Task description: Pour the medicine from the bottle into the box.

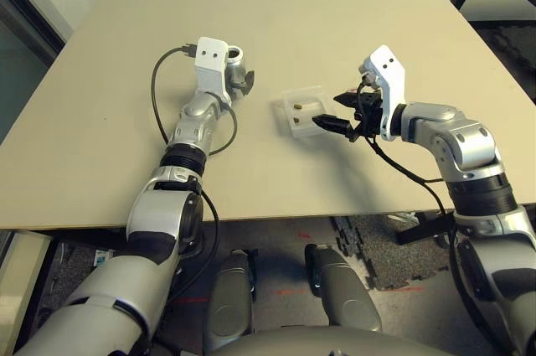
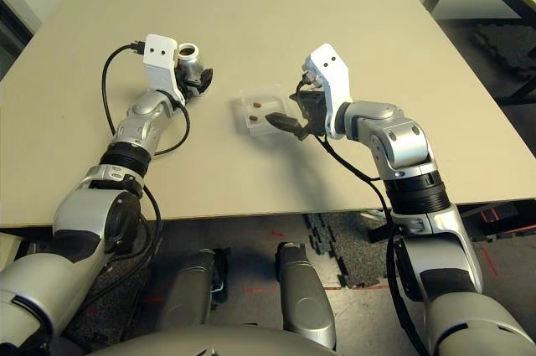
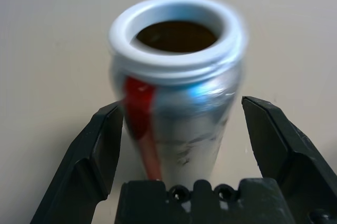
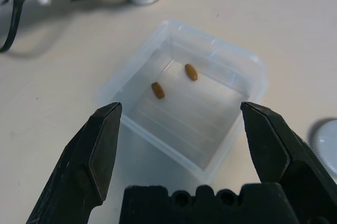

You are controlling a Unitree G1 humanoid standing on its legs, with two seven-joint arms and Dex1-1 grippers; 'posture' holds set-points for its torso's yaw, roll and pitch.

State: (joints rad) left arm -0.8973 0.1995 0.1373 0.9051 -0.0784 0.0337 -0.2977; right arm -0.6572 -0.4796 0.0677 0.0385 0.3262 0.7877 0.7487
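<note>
Both end effectors released: left (image 3: pixel 176 182) flanks uncapped bottle (image 3: pixel 176 103), right (image 4: pixel 179 155) faces box (image 4: pixel 184 103)

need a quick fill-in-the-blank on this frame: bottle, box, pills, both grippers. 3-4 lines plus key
1. The number of brown pills lying in the clear box is ____.
2. The bottle stands upright between the fingers of the ____ gripper.
3. The bottle's mouth is open: its ____ is off.
4. The right gripper hovers at the box with its fingers ____.

Missing words: two; left; cap; open
</note>
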